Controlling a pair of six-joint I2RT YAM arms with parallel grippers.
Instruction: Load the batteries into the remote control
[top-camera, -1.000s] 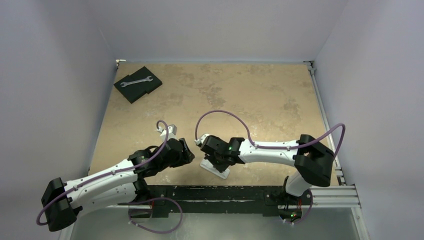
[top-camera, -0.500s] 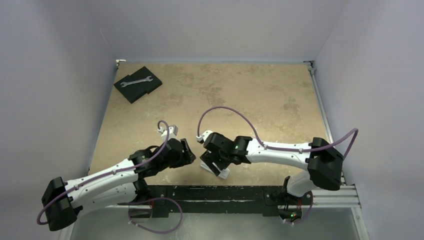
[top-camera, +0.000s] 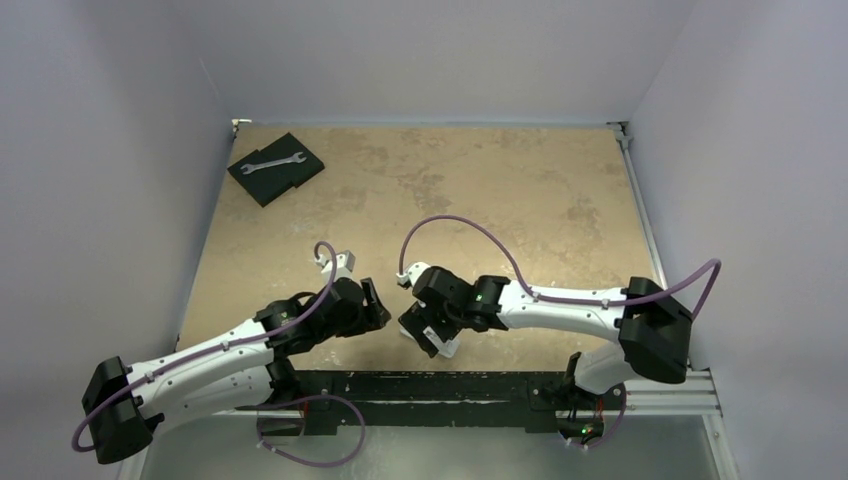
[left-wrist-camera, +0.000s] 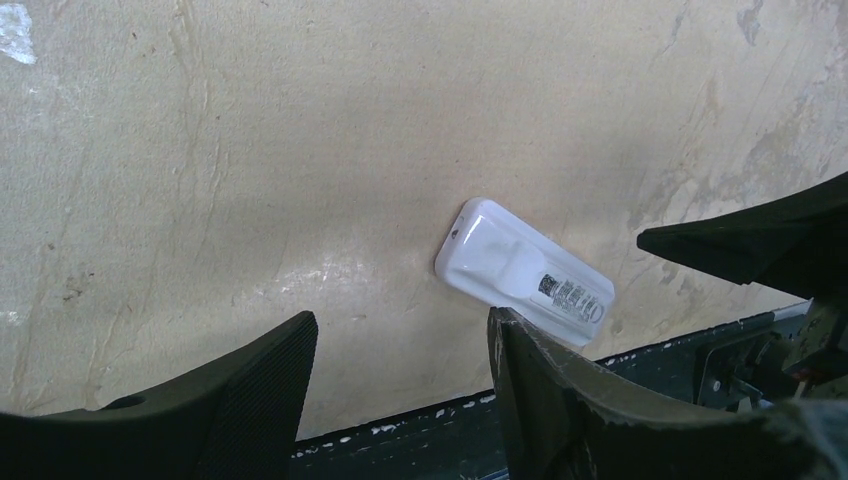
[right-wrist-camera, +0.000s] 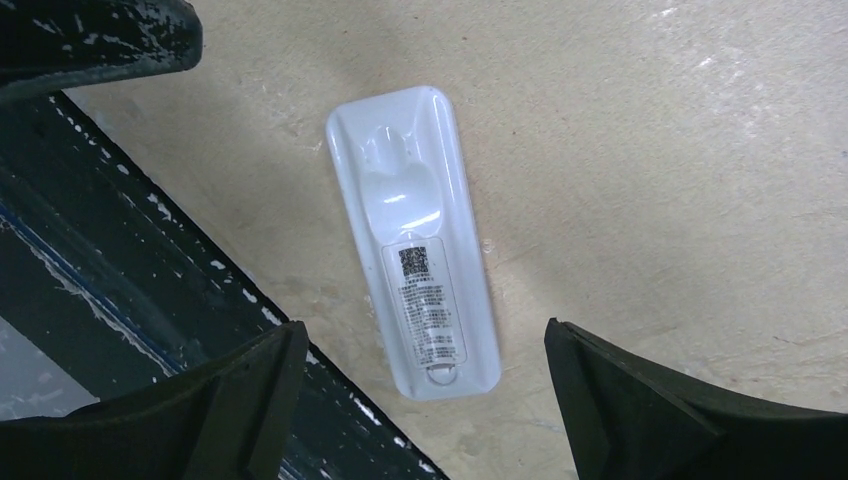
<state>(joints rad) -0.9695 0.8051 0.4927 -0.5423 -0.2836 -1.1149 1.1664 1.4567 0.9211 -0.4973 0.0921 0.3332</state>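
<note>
The remote control (right-wrist-camera: 415, 260) lies flat on the tan table by the front edge, back side up, with its printed label showing and its cover closed. My right gripper (right-wrist-camera: 422, 335) hangs open right above it, a finger on each side and neither touching it. In the top view only a white corner of the remote control (top-camera: 449, 347) shows under the right gripper (top-camera: 425, 330). My left gripper (left-wrist-camera: 400, 322) stands open and empty just left of the remote control (left-wrist-camera: 525, 272), seen from above at left gripper (top-camera: 378, 305). The batteries are out of view.
A black foam pad (top-camera: 277, 167) with a silver wrench (top-camera: 273, 161) on it sits at the back left corner. A black rail (top-camera: 450, 385) runs along the table's front edge, close beside the remote. Grey walls enclose the table.
My right gripper has opened above the remote, which still rests on the table. Its wrist has risen slightly. The left arm has barely moved.
</note>
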